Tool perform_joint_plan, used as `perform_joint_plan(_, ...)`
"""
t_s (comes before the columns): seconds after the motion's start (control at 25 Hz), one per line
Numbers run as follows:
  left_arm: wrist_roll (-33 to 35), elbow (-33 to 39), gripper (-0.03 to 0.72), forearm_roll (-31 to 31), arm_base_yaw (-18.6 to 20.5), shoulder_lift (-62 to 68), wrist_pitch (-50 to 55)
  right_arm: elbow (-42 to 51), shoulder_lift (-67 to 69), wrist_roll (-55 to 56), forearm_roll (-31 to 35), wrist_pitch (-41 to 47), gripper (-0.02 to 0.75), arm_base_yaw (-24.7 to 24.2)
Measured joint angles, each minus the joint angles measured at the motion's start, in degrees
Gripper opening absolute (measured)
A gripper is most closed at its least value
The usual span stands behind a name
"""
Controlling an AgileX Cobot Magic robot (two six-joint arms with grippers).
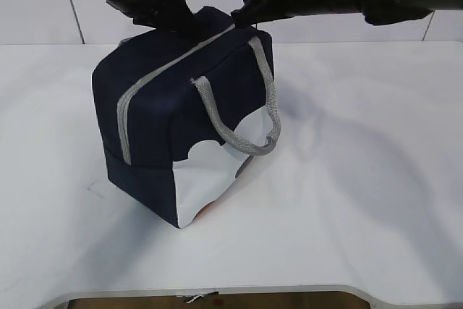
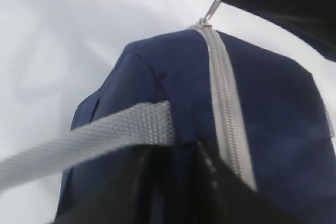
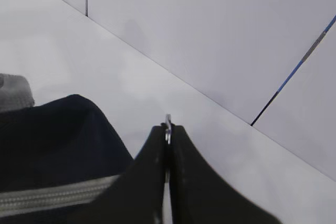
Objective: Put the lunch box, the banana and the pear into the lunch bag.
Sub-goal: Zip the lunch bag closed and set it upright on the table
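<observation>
White bench (image 1: 347, 200) fills most of the exterior view, with pale wall panels behind it. Slightly left of centre stands the lunch bag (image 1: 155, 128), navy with a white lower panel, upright and closed, its grey zipper (image 1: 124, 117) running over the top and down the near end. One grey webbing handle (image 1: 269, 99) loops down the side facing right.

Both arms come in from the upper edge and meet at the bag's far top end. In the right wrist view, the right fingers (image 3: 168, 135) are pressed together at the lower centre of the frame, pinching the metal ring pull (image 3: 167, 121) whose edge pokes out between their tips. The left wrist view shows that ring pull at the upper right, at the end of the zipper.

The left fingers (image 2: 173, 182) sit at the bottom of the left wrist view, slightly apart, over the navy top just left of the zipper beside a handle strap (image 2: 105, 140). Whether they grip the fabric cannot be told.
</observation>
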Motion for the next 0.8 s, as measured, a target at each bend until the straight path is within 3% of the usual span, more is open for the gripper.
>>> perform_joint_plan(0.08,0.91,0.0,0.058,0.0,0.0,0.05,0.0,0.0,0.0,-0.23,0.0,0.12,0.017,-0.24)
perform_joint_plan(0.16,1.24,0.0,0.021,0.0,0.0,0.05,0.1,0.0,0.0,-0.37,0.0,0.12,0.017,-0.95)
perform_joint_plan(0.52,2.18,0.0,0.008,-0.61,0.0,0.05,3.3,0.0,4.2,4.71,0.0,-4.82,0.017,-5.79)
perform_joint_plan(0.8,2.72,0.0,0.007,0.34,0.0,0.05,3.93,-0.24,8.38,10.14,0.22,-10.95,0.017,-6.33)
